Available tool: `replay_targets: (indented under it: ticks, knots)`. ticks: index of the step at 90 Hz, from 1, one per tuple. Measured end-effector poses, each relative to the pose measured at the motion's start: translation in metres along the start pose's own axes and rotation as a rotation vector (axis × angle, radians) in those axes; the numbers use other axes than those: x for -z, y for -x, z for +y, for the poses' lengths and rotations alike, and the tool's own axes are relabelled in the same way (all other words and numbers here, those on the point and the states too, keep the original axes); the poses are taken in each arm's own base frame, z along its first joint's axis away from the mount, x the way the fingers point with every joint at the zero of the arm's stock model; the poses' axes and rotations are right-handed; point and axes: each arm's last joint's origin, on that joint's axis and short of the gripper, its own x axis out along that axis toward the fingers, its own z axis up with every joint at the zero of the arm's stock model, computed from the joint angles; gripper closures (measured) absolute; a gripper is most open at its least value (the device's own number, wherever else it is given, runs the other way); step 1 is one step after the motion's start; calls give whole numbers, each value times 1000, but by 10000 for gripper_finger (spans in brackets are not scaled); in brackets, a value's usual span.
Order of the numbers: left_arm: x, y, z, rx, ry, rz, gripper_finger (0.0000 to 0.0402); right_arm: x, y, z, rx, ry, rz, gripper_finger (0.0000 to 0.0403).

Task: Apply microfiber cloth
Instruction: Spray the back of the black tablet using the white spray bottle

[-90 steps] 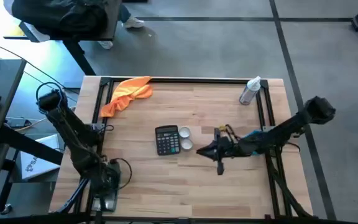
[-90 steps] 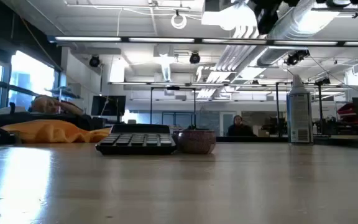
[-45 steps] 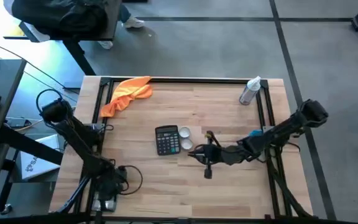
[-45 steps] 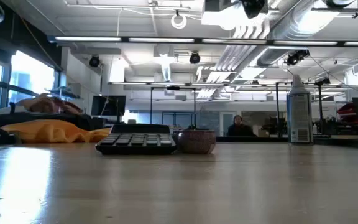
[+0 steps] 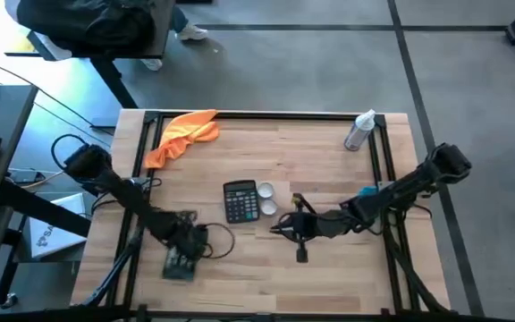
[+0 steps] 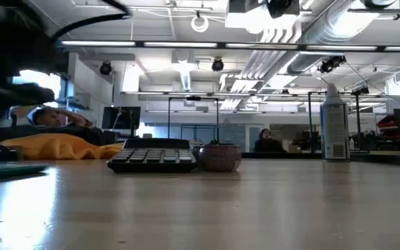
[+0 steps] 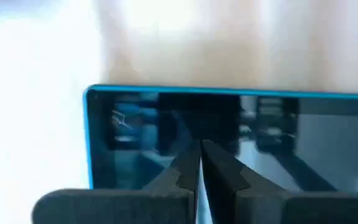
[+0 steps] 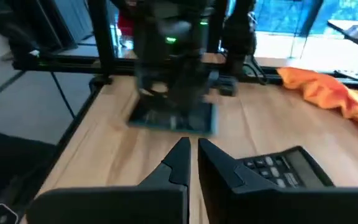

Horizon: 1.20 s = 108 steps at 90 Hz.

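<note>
Since a second ago, much changed at the left side: left arm swung in from the table's edge onto the wood, left gripper [image 5: 181, 259] now low at about seven o'clock from the calculator [image 5: 240, 200], above a flat dark panel with a blue rim [image 7: 229, 134]. Fingers pressed together, nothing visibly between them in the left wrist view. In the low view, a dark blurred mass now filling the left edge where open room showed before. Right gripper [image 5: 299, 251] also shifted, pulled in toward the calculator from farther right, now at about four o'clock from it, close beside; fingers [image 8: 178, 163] nearly closed, only a thin gap, holding nothing. Unmoved: microfiber cloth [image 5: 182, 135], still at the far left corner of the table [image 5: 329, 268], about eleven o'clock from the calculator and well apart from both grippers. Bright orange, crumpled into a loose elongated heap with folds and a paler yellowish edge along its upper side (seen from the low view as a low rumpled mound behind the calculator). Small round bowl [image 5: 266, 199] just beside the calculator at three o'clock; spray bottle [image 5: 359, 131] at the far right, about two o'clock.
</note>
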Motion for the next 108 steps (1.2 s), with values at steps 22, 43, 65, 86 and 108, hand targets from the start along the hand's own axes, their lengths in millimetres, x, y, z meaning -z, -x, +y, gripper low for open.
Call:
replay_targets:
  ticks: [22, 43, 65, 86, 108]
  knots:
    - [-11, 39, 8, -6, 53, 61, 402, 9, -52, 18, 41, 208, -3, 402]
    - [26, 58, -9, -50, 95, 101, 402, 5, -107, 30, 90, 413, 100, 386]
    - [58, 45, -6, -61, 206, 4, 402, 16, -157, 51, 34, 615, 284, 305]
    - [69, 12, -1, 29, 275, -139, 402, 37, -192, 54, 9, 782, 481, 263]
    - [82, -10, 5, -12, 314, -163, 402, 58, -216, 45, -13, 1035, 558, 261]
